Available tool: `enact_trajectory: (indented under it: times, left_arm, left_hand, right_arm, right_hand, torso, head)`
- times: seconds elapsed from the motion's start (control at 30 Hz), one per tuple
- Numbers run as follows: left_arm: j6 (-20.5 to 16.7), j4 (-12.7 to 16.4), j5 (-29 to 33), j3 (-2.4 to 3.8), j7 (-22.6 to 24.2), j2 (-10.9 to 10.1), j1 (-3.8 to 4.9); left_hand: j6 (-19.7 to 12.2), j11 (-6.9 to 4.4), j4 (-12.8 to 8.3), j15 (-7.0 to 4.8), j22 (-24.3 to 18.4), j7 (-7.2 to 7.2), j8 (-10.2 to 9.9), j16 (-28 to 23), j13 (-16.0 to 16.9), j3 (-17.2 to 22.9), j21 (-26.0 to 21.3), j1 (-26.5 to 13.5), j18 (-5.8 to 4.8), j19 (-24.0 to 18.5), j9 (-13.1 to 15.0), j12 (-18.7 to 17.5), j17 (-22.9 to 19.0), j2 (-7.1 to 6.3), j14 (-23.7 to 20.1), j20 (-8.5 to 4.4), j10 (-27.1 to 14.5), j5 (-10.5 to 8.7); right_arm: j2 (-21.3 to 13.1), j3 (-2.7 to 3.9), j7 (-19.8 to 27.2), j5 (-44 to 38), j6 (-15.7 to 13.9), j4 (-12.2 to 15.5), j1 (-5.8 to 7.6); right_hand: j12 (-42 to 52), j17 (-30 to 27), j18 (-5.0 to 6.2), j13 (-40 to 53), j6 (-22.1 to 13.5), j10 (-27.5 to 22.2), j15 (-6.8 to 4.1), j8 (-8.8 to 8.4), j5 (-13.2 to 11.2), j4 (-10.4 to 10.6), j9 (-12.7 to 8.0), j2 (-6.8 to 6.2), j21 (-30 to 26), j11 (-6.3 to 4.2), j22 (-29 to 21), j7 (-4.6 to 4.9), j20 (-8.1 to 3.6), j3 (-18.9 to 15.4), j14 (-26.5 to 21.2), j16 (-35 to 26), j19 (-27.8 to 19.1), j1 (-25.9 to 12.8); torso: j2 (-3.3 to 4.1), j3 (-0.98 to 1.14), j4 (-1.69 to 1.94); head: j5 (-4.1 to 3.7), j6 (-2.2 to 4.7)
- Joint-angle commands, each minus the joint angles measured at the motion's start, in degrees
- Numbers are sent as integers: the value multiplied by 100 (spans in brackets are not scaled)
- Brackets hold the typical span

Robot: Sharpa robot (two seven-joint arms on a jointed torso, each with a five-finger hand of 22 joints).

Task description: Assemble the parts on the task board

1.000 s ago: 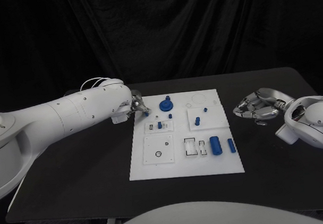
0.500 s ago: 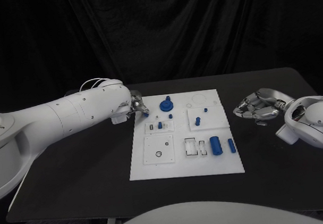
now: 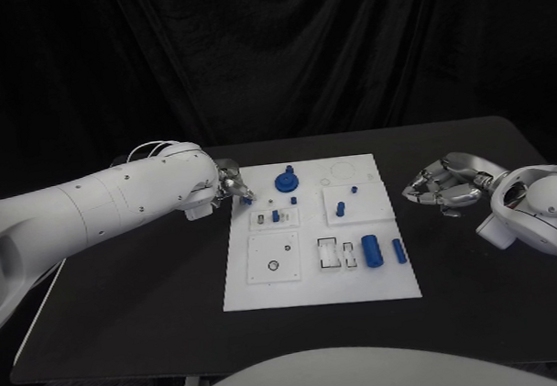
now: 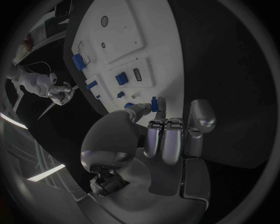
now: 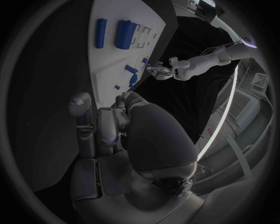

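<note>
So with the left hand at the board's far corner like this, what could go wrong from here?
1. The left hand pinches a small blue part just at its fingertips; it may slip or tilt on insertion.
2. That hand hangs close to the blue knob on the task board and could knock it.
3. The right hand is off the board, so nothing steadies it.

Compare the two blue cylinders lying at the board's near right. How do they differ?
The thick cylinder is clearly wider than the thin cylinder. The thick cylinder lies nearer the board's middle, beside the rectangular cut-outs; the thin cylinder lies nearer the right edge of the task board. Both are blue, lie flat, run parallel, and neither hand touches them.
</note>
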Motion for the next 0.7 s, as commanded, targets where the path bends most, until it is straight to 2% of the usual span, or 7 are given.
enact_trajectory:
  times: [0.03, 0.17, 0.27, 0.37, 0.63, 0.7]
  left_arm:
    - [-256, 281, 410, 5, -105, -140, 54]
    - [-302, 741, 786, 5, -389, -413, 128]
    - [-258, 968, 998, 5, -593, -542, 158]
    - [-185, 1128, 1119, 5, -772, -621, 173]
    - [-248, 1272, 1203, 4, -791, -650, 173]
    - [-294, 1270, 1210, 3, -766, -632, 165]
  left_hand:
    - [44, -42, -324, -51, 8, -3, 12, 1, 1509, 370, 37, -69, 75, 38, 17, 20, 1398, -41, 539, 0, 605, -69]
    - [83, -73, -233, -78, 76, -30, 1, 23, 1509, 382, 102, -217, 53, 139, 38, 20, 1465, -38, 581, -24, 605, -334]
    - [101, -83, -199, -88, 106, -38, -3, 34, 1509, 384, 135, -251, 44, 183, 41, 20, 1500, -27, 602, -35, 605, -377]
    - [117, -92, -161, -100, 94, -45, -10, 33, 1509, 381, 116, -289, 50, 186, 40, 20, 1497, -24, 600, -45, 605, -414]
    - [115, -97, -157, -103, 78, -50, -16, 32, 1509, 395, 95, -287, 56, 175, 39, 20, 1493, -11, 598, -49, 605, -413]
    - [113, -99, -158, -105, 66, -52, -20, 29, 1509, 407, 78, -281, 60, 166, 39, 20, 1486, -3, 594, -51, 605, -407]
  right_arm:
    - [-11, 4, -134, 1, 60, -1, -15]
    - [-10, 4, -151, 1, 65, -1, -15]
    - [-10, 4, -163, 1, 70, -1, -15]
    - [-10, 4, -174, 1, 75, 0, -15]
    - [-16, 3, -179, 1, 89, 10, -15]
    - [-18, 3, -178, 1, 92, 12, -15]
  right_hand:
    - [-38, -11, 112, -460, -32, -48, 11, 32, 18, 2, 9, 59, -29, -11, 196, 18, -12, 42, -48, -26, -41, 2]
    - [-38, -11, 112, -460, -32, -48, 11, 32, 18, 2, 9, 59, -29, -11, 196, 18, -12, 42, -48, -26, -41, 2]
    - [-46, -17, 113, -470, -31, -56, 12, 33, 17, 2, 10, 59, -42, -9, 192, 19, -11, 45, -52, -33, -45, -1]
    - [-54, -34, 114, -480, -31, -65, 14, 34, 16, 2, 11, 58, -54, -8, 187, 20, -10, 49, -61, -52, -50, -3]
    - [-54, -34, 114, -480, -31, -65, 14, 34, 16, 2, 11, 58, -54, -8, 187, 20, -10, 49, -61, -52, -50, -3]
    - [-70, -51, 117, -502, -31, -84, 15, 36, 16, 1, 13, 58, -78, -7, 179, 20, -9, 54, -70, -70, -58, -6]
  torso:
    - [0, -3, 0]
    - [-3, -5, 8]
    - [-13, 0, 18]
    - [-18, 10, 12]
    - [7, -2, 5]
    - [3, 0, 7]
  head:
    - [17, 1]
    - [9, 1]
    - [6, 1]
    - [14, 1]
    - [27, 1]
    - [30, 1]
